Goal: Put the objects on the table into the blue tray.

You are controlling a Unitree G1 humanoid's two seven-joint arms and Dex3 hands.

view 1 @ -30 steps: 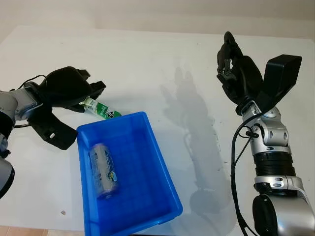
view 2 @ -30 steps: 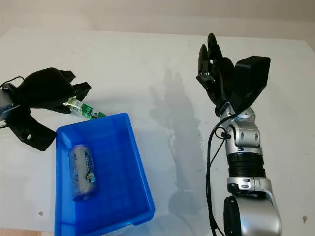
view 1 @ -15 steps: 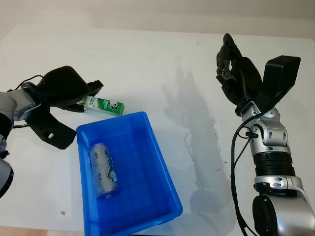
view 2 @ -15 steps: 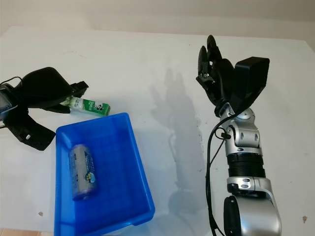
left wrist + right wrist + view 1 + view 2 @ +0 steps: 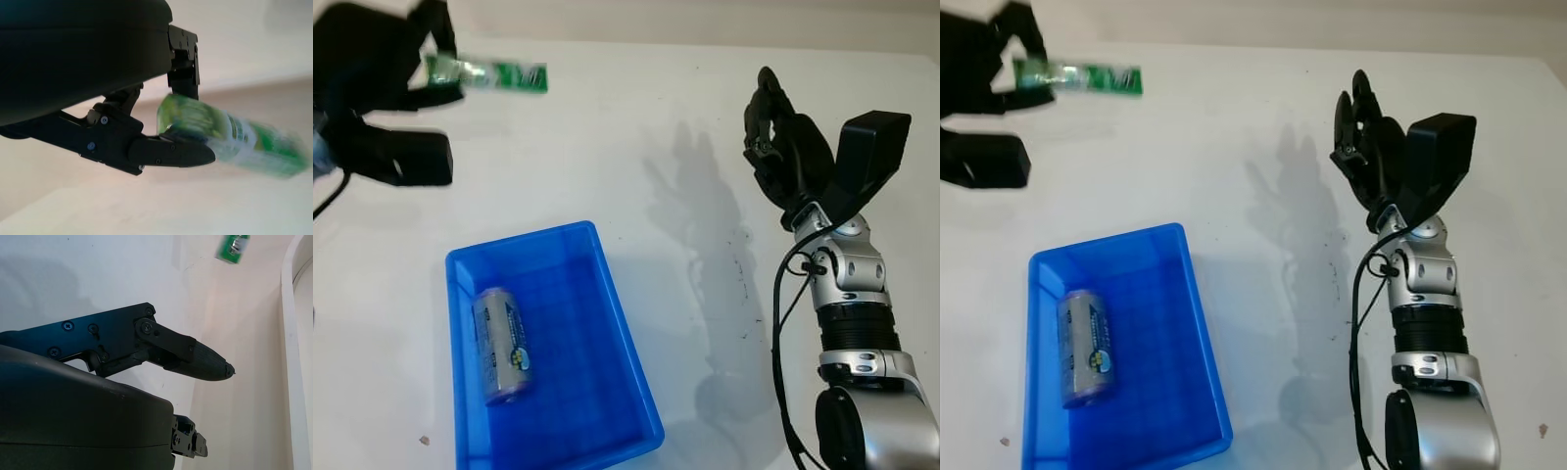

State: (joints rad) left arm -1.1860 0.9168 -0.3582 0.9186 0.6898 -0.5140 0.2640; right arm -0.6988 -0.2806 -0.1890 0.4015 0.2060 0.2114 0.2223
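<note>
- In the lower left of the white table point(image 5: 607, 127) sits the blue tray point(image 5: 626, 323), the landmark here; a silver can point(image 5: 501, 343) lies on its side inside, near the tray's left wall.
- Well beyond the tray's far left corner, the left hand point(image 5: 372, 69) grasps a green packet point(image 5: 494, 74) by one end; the packet juts out level toward the right, clear of the table.
- Right of the tray, well apart, the right hand point(image 5: 781, 147) is raised and open, holding nothing.
- Nothing lies between packet and tray.
- Half a second ago the packet lay just beyond the tray's far rim; it has since been lifted up and away.
</note>
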